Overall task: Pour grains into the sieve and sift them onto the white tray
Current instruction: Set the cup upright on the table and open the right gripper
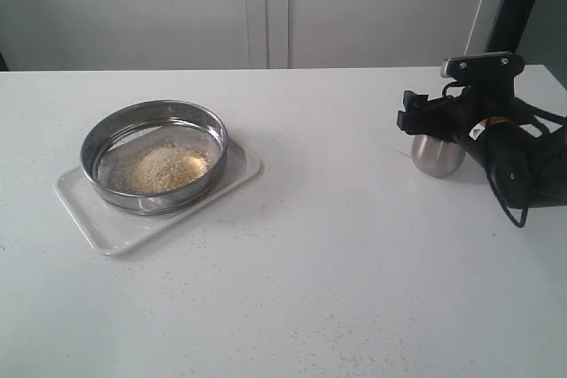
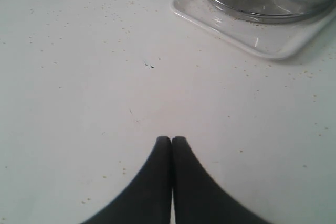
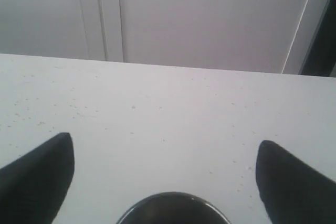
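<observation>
At left, grains heaped in sieve on white tray. Near tray, left gripper clenched over speckled table. At right, right gripper released, spread wide above steel cup.

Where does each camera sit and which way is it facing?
Exterior: off the arms, looking down across the table to the wall; sieve, grains, tray left; open right gripper by the cup right.
Left wrist: on the left arm, looking down past the shut left gripper at table, tray, sieve.
Right wrist: on the right arm, facing level toward the wall between open fingers, cup rim nearest.
Shared: sieve in exterior and left wrist; cup in exterior and right wrist.
</observation>
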`<state>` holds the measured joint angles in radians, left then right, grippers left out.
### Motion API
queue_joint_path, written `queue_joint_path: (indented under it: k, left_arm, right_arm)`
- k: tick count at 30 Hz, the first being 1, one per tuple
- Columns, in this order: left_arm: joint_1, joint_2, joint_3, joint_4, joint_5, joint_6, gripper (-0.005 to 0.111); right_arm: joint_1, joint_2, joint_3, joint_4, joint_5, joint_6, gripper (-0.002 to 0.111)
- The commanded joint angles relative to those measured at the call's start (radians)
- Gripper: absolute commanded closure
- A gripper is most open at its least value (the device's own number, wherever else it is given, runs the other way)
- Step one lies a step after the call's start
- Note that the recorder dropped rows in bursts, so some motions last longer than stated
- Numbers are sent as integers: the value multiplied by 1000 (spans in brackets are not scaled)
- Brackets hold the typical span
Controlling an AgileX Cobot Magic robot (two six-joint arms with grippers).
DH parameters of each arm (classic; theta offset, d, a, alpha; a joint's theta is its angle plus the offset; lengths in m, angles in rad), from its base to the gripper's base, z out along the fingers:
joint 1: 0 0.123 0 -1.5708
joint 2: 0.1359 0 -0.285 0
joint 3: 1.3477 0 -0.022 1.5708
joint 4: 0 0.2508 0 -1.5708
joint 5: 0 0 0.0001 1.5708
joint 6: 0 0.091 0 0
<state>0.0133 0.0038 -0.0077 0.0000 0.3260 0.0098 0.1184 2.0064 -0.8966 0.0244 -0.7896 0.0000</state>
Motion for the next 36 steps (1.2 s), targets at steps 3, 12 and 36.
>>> queue_joint_path:
  k: [3, 12, 36]
  left_arm:
    - [1, -4, 8, 0, 7, -10, 107]
    - [1, -4, 8, 0, 7, -10, 107]
    - [1, -4, 8, 0, 7, -10, 107]
  right_arm:
    - [-9, -114, 2, 2, 172, -7, 22]
    - [-9, -275, 2, 2, 450, -25, 52]
    - [-9, -616, 2, 2, 1135, -23, 108]
